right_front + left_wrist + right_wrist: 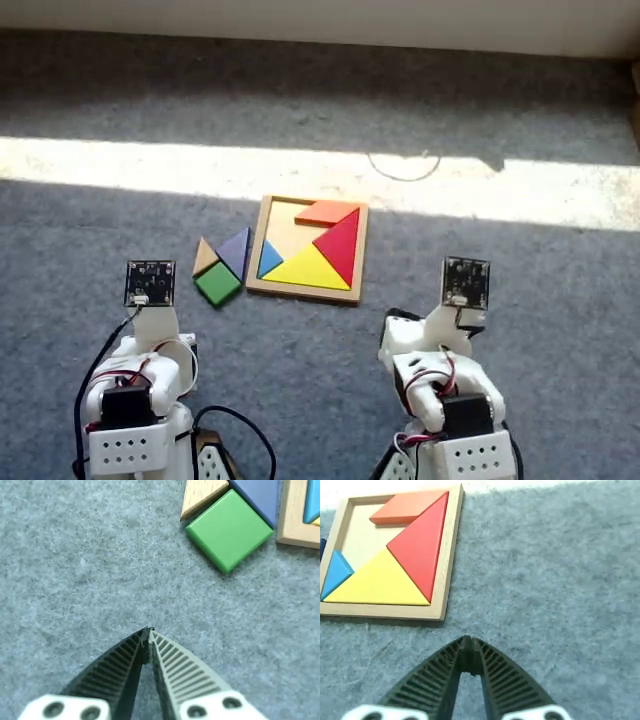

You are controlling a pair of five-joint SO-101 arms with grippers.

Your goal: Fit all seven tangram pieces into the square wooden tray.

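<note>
Both arms sit at the near edge of the grey carpet, the left arm and the right arm well apart.

Left gripper: jaws closed, tips meeting, nothing held. It hangs over bare carpet, near side of the loose pieces.

Right gripper: jaws closed, tips together, nothing held. It hangs over bare carpet, near side of the tray's near right corner.

Square wooden tray: flat on the carpet, between the two arms and farther out. Four pieces lie inside it.
- Orange piece: against the far rim, toward the right.
- Red triangle: along the right rim.
- Yellow triangle: along the near rim, edge to edge with the red one.
- Small blue triangle: at the left rim, touching the yellow one.
- Far left part of the tray floor is bare wood.

Three pieces lie on the carpet just left of the tray, clustered and touching one another.
- Purple piece: against the tray's left rim.
- Plain wooden triangle: left of the purple piece.
- Green square: nearest of the three, one corner just beside the tray.

Beyond the tray a sunlit band crosses the carpet, with a thin wire loop lying in it.
</note>
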